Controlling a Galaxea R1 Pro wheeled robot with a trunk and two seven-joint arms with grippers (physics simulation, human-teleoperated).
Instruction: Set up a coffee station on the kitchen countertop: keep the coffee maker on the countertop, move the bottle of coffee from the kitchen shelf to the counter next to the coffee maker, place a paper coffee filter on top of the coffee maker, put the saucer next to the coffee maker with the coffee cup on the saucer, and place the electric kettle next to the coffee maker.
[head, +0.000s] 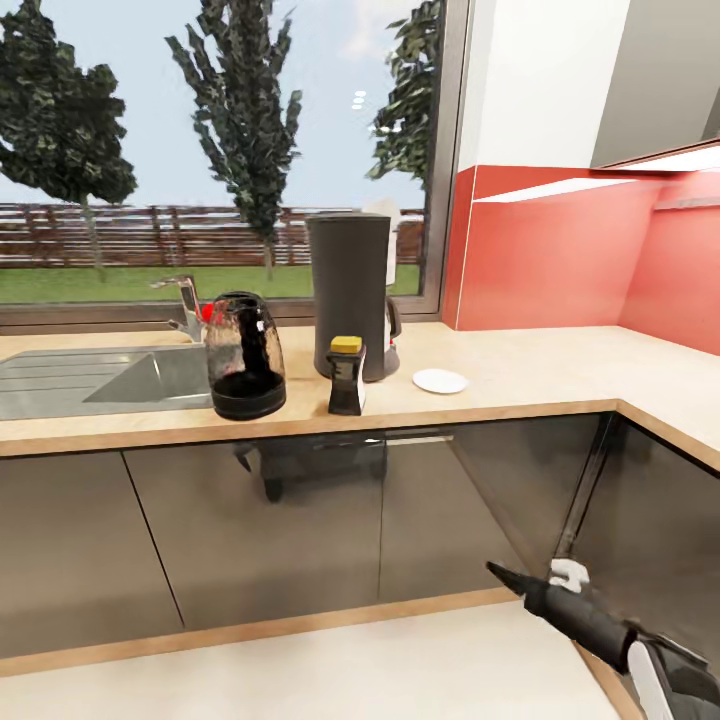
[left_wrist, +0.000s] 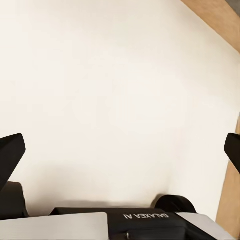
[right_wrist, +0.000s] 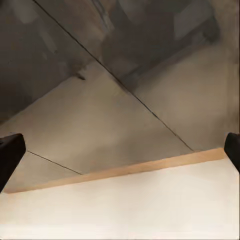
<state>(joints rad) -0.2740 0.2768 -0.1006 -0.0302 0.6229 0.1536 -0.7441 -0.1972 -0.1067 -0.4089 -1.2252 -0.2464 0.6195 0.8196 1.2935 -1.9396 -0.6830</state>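
Note:
On the far countertop (head: 540, 375) stands the tall dark coffee maker (head: 350, 295). The glass electric kettle (head: 245, 357) is to its left, by the sink. The dark bottle of coffee (head: 346, 378) with a yellow cap stands right in front of it. A white saucer (head: 440, 381) lies bare to its right. A white shape (head: 388, 213) shows behind its top, and a small red and white thing (head: 394, 347) peeks out at its right side. My right gripper (head: 515, 582) hovers low over the cream floor, open (right_wrist: 120, 150). The left gripper (left_wrist: 120, 150) is open over that same surface.
A steel sink (head: 90, 380) with a tap (head: 182, 300) takes up the counter's left. Dark glossy cabinet fronts (head: 300, 520) run under the counter. A cream floor with a wooden edge (head: 300, 625) lies between me and the cabinets. The red backsplash (head: 560, 260) turns a corner at the right.

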